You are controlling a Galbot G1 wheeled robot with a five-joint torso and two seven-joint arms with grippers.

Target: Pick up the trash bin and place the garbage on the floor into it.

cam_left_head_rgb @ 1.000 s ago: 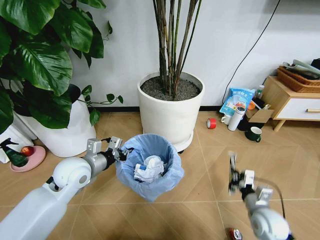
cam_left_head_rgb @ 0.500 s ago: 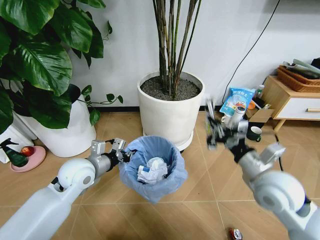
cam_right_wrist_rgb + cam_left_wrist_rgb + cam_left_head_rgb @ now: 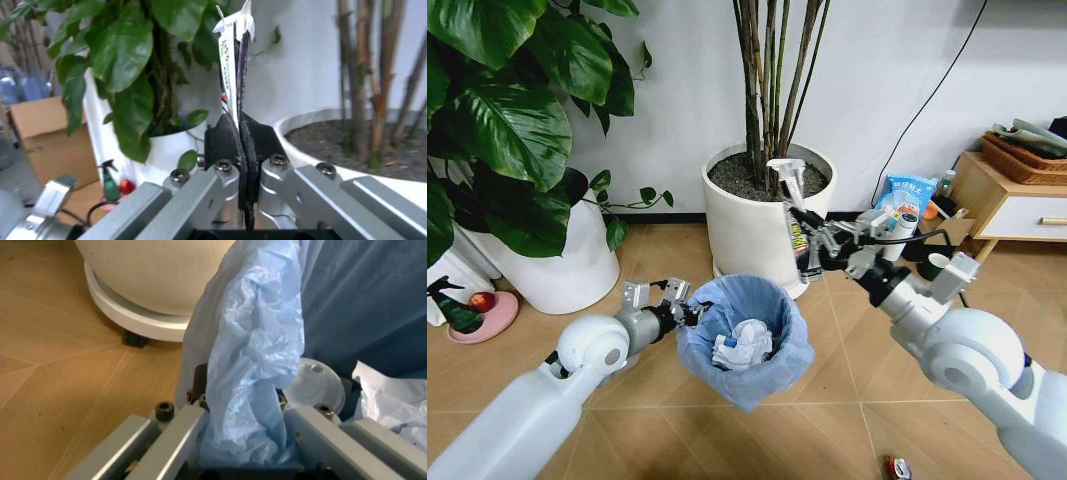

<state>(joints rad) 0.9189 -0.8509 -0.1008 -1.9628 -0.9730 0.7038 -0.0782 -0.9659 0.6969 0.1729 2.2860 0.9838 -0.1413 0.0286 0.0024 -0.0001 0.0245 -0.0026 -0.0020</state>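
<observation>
While the head view takes in the whole scene, the left end effector (image 3: 689,308) is seen at the near-left rim of the trash bin (image 3: 745,340), which hangs clear of the floor (image 3: 847,370) just in front of the large white plant pot (image 3: 762,225). Crumpled white paper (image 3: 745,345) lies inside the bin. The left wrist view adds the detail of the grip: the fingers (image 3: 177,437) are closed narrowly on the folded light blue bag (image 3: 250,365) at the rim, with the pot's base (image 3: 133,315) and tan floor beyond.

The right end effector (image 3: 805,240) is raised above and slightly behind the bin, in front of the plant pot. It holds a long silvery wrapper (image 3: 794,215) upright, the top end reaching up level with the pot's soil. The right wrist view confirms the clamp: both dark pads (image 3: 223,145) press flat against the wrapper (image 3: 233,60), which stands on edge and rises past them, printed text visible on one face. That view also shows large green leaves (image 3: 133,50) and bamboo-like stems (image 3: 383,80) behind.

A small red wrapper (image 3: 895,467) lies on the floor near the bottom edge of the head view, well apart from the bin. A red tape roll (image 3: 850,246) rests on the floor beside the pot, towards the wooden cabinet (image 3: 1007,205).
</observation>
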